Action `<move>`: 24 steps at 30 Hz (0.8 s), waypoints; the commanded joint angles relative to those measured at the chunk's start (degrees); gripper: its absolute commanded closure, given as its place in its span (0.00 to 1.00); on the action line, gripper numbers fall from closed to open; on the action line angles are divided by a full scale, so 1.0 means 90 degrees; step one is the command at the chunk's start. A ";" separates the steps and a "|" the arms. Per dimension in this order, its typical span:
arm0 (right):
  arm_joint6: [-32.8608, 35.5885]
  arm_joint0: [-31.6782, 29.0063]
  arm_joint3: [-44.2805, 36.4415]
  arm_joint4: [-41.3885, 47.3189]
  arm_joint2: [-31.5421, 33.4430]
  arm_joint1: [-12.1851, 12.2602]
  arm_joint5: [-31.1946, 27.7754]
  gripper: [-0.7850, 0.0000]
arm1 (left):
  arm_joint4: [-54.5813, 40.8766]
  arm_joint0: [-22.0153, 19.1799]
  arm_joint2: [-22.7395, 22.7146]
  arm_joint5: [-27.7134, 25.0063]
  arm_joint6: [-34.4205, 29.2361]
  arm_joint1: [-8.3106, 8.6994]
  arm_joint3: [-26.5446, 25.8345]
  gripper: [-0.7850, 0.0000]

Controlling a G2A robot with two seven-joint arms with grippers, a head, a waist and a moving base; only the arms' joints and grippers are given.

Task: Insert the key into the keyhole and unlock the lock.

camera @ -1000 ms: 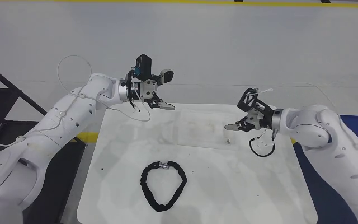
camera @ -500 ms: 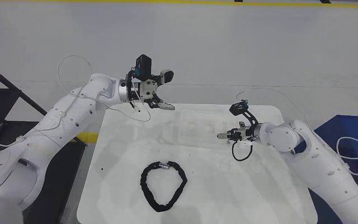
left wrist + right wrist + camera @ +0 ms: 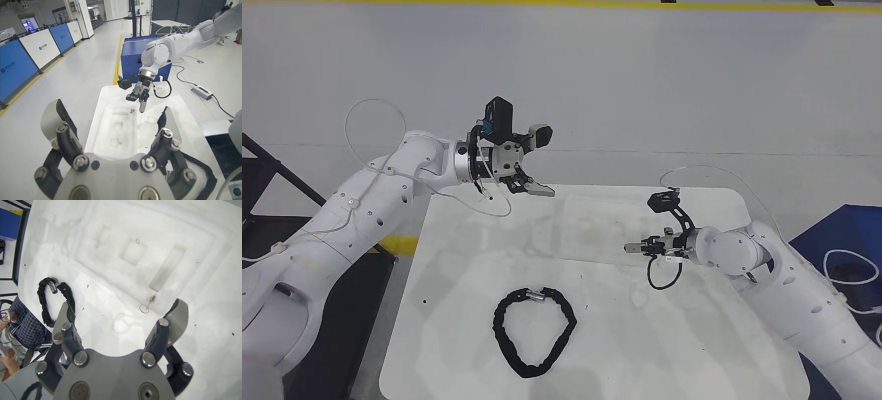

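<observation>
A black fabric-covered chain lock [image 3: 533,330] lies in a loop at the table's front, and its metal lock cylinder [image 3: 53,288] rests at the top of the loop. The small key [image 3: 147,305] on a wire ring lies flat against the edge of the white foam tray [image 3: 592,230]. My right gripper [image 3: 122,309] hovers open just over the table, with the key ahead of one fingertip and nothing between the fingers. From the left wrist view the key [image 3: 132,110] sits just below that gripper [image 3: 138,102]. My left gripper [image 3: 542,162] is open and empty, held high over the table's far left corner.
The foam tray [image 3: 208,230] has several shallow rectangular recesses, and a small loose ring [image 3: 137,241] lies by one. The white table [image 3: 692,340] is bare to the right of the chain. A blue cabinet [image 3: 130,62] stands beyond the table's right end.
My right arm has swung left across the table and brought its open gripper down beside the key at the tray's edge. The left arm has stayed put.
</observation>
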 commanded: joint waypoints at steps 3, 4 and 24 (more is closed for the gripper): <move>0.0000 0.0000 0.0000 0.0000 0.0000 0.0000 0.0001 0.00 | 0.0000 0.0000 0.0000 0.0000 0.0000 0.0000 0.0000 0.00; 0.0000 0.0000 0.0000 0.0000 0.0000 0.0000 0.0001 0.00 | 0.0000 0.0000 0.0000 0.0000 0.0000 0.0000 0.0000 0.00; 0.0891 0.0505 0.0546 -0.0794 -0.0821 -0.0446 0.1077 0.29 | 0.0000 0.0000 0.0000 0.0000 0.0000 0.0000 0.0000 0.00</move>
